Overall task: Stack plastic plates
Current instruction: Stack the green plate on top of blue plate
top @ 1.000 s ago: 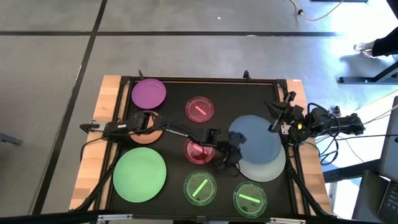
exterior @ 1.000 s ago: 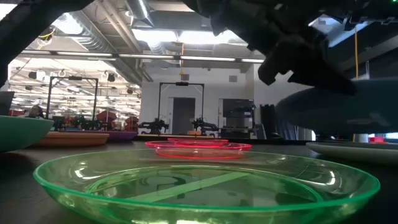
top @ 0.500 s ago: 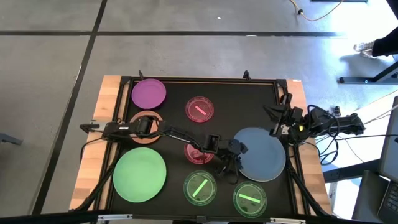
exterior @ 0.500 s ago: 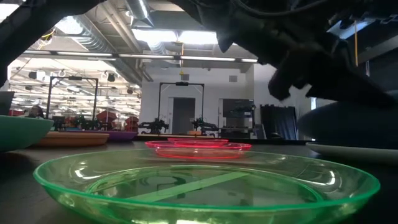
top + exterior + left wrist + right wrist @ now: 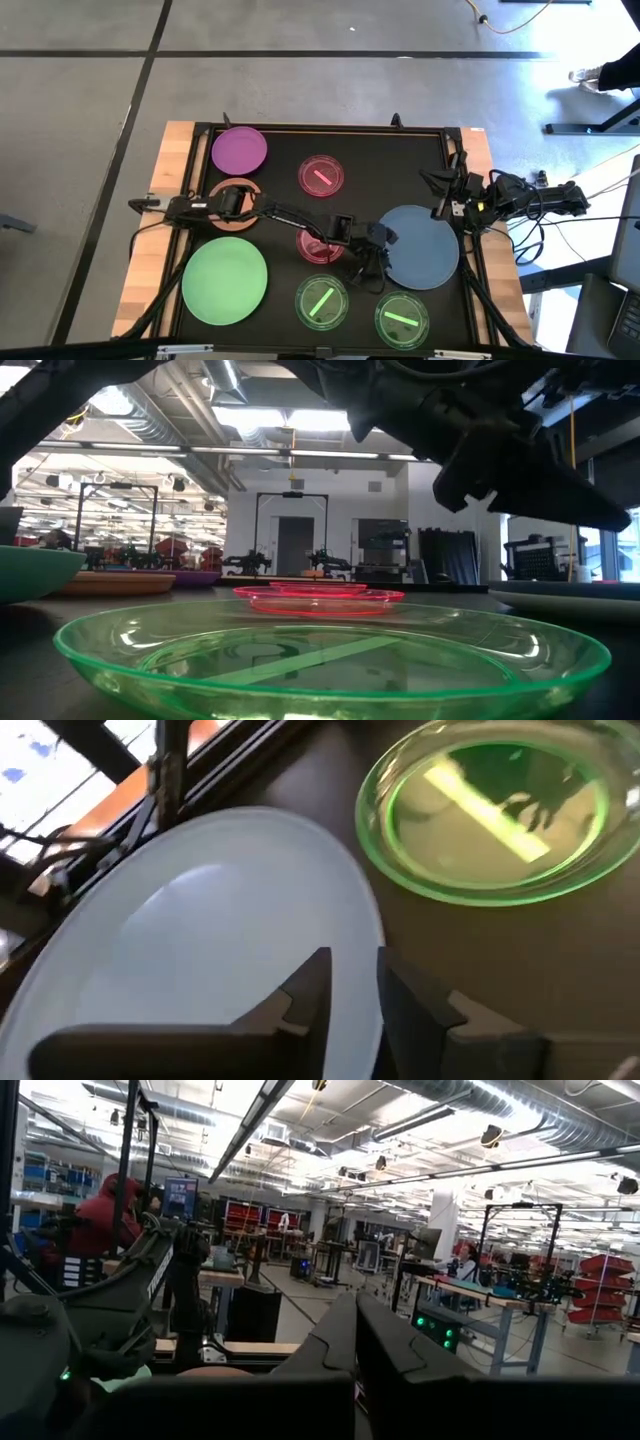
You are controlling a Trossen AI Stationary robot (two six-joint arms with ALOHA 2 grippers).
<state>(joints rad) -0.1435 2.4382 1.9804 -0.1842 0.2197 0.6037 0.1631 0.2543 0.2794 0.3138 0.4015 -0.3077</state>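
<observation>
The large blue plate (image 5: 422,246) lies on the white plate (image 5: 565,606), which shows only as a pale rim in the low view. My left gripper (image 5: 371,254) reaches across from the table's left and is slightly open above the blue plate's left edge (image 5: 350,965). My right gripper (image 5: 447,186) waits shut at the table's right edge. The purple plate (image 5: 239,150), orange plate (image 5: 231,212) and large green plate (image 5: 225,282) lie flat on the left. Two small pink plates (image 5: 321,176) (image 5: 316,248) and two small green ones (image 5: 321,302) (image 5: 401,318) lie in the middle and near. My left gripper has let go of the blue plate's rim (image 5: 376,942) on its left side, one finger (image 5: 308,988) over the plate's face and the other (image 5: 405,1005) outside the rim. The fingers slant down from the table's left. The plate lies flat on the white plate.
A raised black frame (image 5: 330,128) borders the dark mat. My left arm (image 5: 280,212) stretches over the orange plate and the nearer small pink plate. A small green plate (image 5: 490,810) lies just beside the blue plate toward the near edge.
My left gripper carried the blue plate toward the near-right and lowered it. The plate was tilted and lifted, with the white plate showing beneath; now it lies flat and covers the white plate. Little has moved in the last half second.
</observation>
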